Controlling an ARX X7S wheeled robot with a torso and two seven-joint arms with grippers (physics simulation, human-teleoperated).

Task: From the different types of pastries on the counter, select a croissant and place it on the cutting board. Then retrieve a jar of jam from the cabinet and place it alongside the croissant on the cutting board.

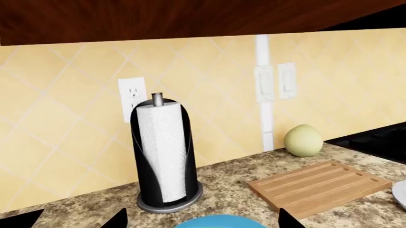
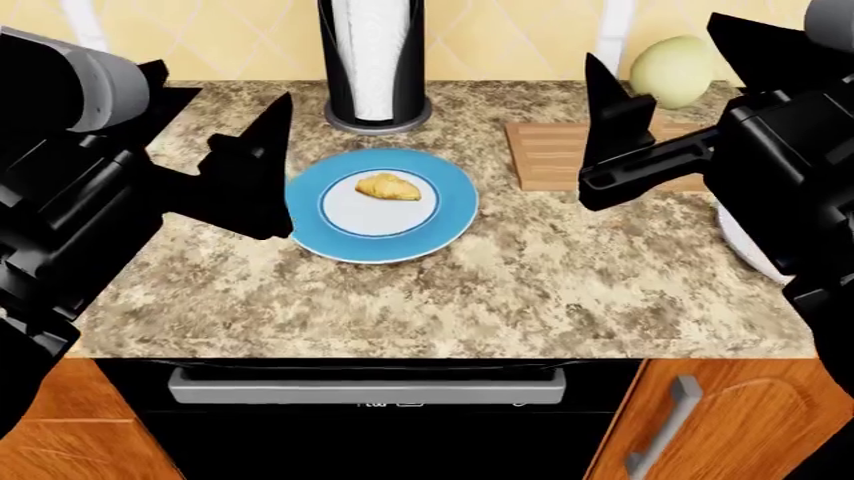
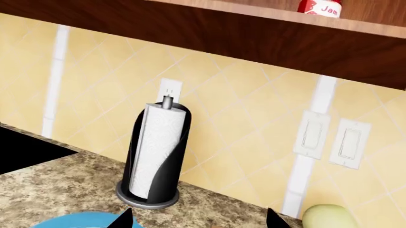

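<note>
The golden croissant [image 2: 387,187] lies on a blue-and-white plate [image 2: 451,217] on the granite counter [image 2: 534,290]. The grooved wooden cutting board [image 2: 554,152] lies bare to the plate's right, and also shows in the left wrist view [image 1: 317,186]. The jar of jam [image 3: 320,5] stands in the cabinet above, only its red label showing. My left gripper [image 2: 274,168] is open and empty just left of the plate, whose rim shows between its fingertips [image 1: 219,222]. My right gripper [image 2: 594,140] is open and empty above the board's left part. No purple-wrapped pastry shows.
A black paper towel holder [image 2: 376,60] stands at the backsplash behind the plate. A pale green round fruit [image 2: 671,70] sits behind the board. A white plate edge [image 2: 747,245] lies under the right arm. Black stove top [image 1: 381,142] lies beyond the board. Wall outlets and switches [image 3: 330,137].
</note>
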